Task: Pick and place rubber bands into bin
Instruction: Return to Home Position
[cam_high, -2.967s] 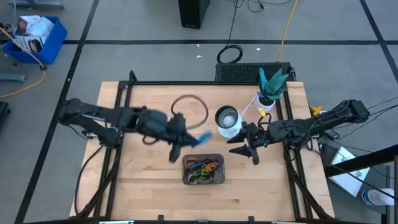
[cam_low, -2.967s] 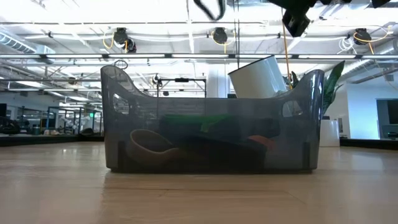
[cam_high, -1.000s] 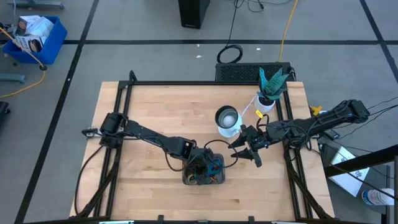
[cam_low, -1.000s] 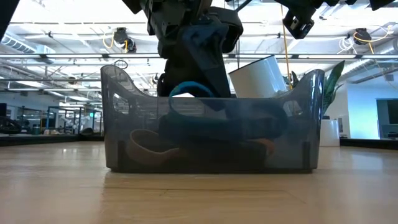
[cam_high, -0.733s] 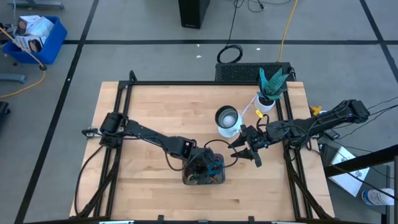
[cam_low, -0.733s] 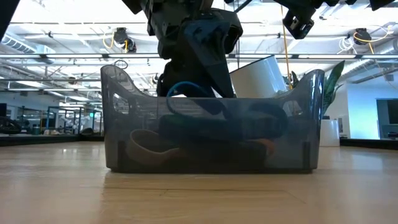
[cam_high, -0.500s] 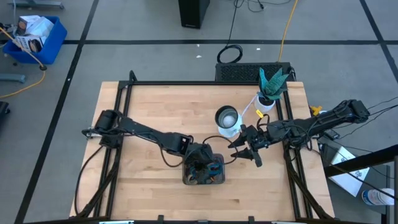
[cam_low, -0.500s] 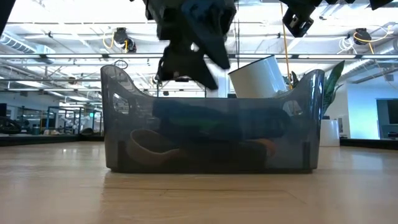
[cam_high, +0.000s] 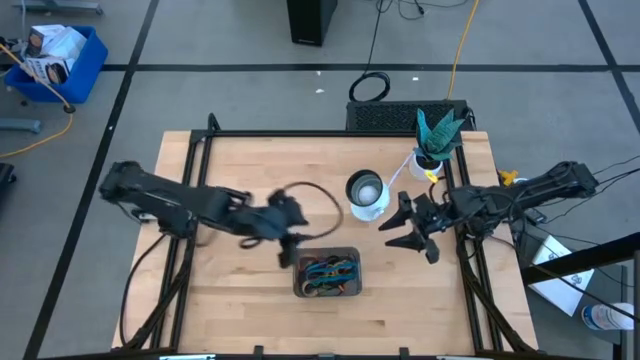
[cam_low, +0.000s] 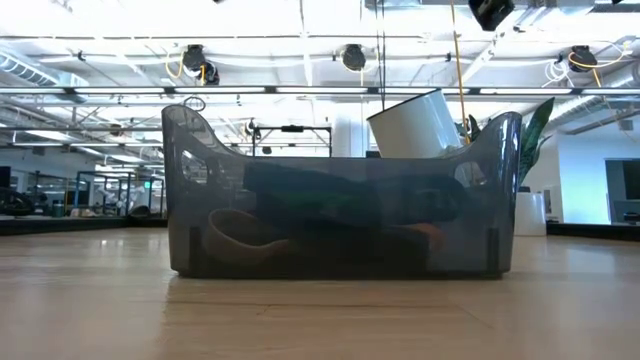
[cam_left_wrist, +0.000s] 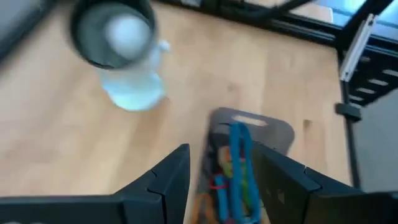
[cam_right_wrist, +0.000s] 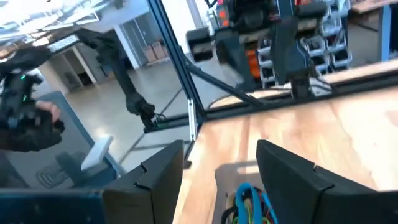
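Note:
The dark grey bin (cam_high: 298, 282) stands on the table's near middle, holding several coloured rubber bands (cam_high: 328, 270). A blue band (cam_left_wrist: 239, 163) lies on top of the heap. My left gripper (cam_high: 289, 252) hovers open just left of the bin, nothing between its fingers; in its wrist view the bin (cam_left_wrist: 277, 132) lies ahead of the open fingers (cam_left_wrist: 171, 180). My right gripper (cam_high: 403, 236) hangs open to the right of the bin, above table height, and its wrist view looks nearly level across the table, with the bin at the bottom edge. In the low view the bands (cam_low: 330, 205) rest on the bin's floor.
A round white-and-silver cup (cam_high: 365, 194) stands just beyond the bin, tilted in the low view (cam_low: 418, 122). A white plant pot (cam_high: 430, 162) sits at the far right corner. A black cable loop (cam_high: 318, 196) trails from the left arm. Bare wood lies at the near left.
My left gripper has opened over the bin and let the blue band drop onto the heap. It has then risen out of the bin and drawn back toward the table's left. My right gripper has risen a little and shifted slightly toward the right edge.

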